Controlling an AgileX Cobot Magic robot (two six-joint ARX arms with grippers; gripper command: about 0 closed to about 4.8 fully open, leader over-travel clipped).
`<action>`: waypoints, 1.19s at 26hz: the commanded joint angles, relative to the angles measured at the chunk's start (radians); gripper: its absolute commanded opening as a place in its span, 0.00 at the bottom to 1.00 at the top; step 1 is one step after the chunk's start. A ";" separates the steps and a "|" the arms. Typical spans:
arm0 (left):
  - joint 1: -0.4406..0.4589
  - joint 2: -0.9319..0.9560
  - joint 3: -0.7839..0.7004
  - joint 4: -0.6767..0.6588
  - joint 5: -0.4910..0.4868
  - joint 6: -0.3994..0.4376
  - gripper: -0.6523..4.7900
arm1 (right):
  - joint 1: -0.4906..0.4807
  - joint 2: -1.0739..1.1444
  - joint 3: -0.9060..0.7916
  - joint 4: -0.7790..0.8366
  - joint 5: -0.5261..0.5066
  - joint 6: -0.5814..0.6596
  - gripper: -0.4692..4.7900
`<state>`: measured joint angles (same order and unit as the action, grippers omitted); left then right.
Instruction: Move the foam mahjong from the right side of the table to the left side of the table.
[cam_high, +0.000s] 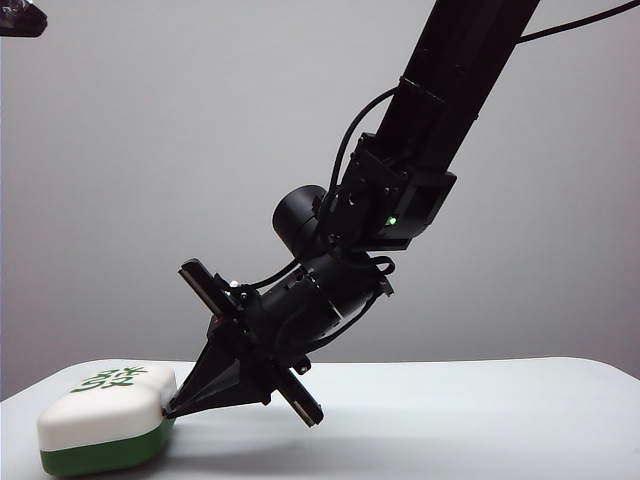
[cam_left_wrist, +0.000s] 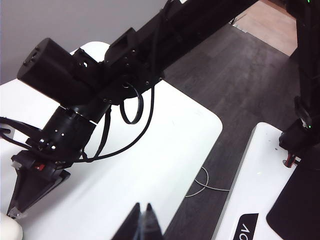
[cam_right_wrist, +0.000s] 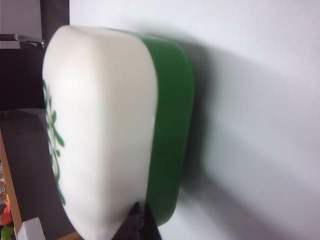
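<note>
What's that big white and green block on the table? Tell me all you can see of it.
The foam mahjong is a thick, rounded block that looks soft: a deep white top layer over a thinner green base, with a green character printed on top. It lies flat, character up, near the table's left end in the exterior view. The right gripper, its fingers closed together, presses its tip against the block's side. The left gripper stays clear.
</note>
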<state>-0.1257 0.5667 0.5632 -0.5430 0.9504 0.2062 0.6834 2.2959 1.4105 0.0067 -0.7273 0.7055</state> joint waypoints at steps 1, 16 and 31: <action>0.000 -0.002 0.005 0.003 0.008 0.005 0.11 | 0.001 -0.005 0.001 -0.009 -0.005 -0.006 0.08; 0.000 -0.002 0.006 0.002 0.008 0.004 0.11 | 0.013 -0.005 0.001 -0.016 -0.001 -0.024 0.08; 0.001 -0.003 0.008 0.035 -0.130 0.004 0.11 | -0.109 -0.168 0.000 -0.460 -0.036 -0.402 0.08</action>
<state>-0.1257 0.5655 0.5636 -0.5156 0.8589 0.2073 0.5808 2.1559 1.4086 -0.3901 -0.7532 0.3756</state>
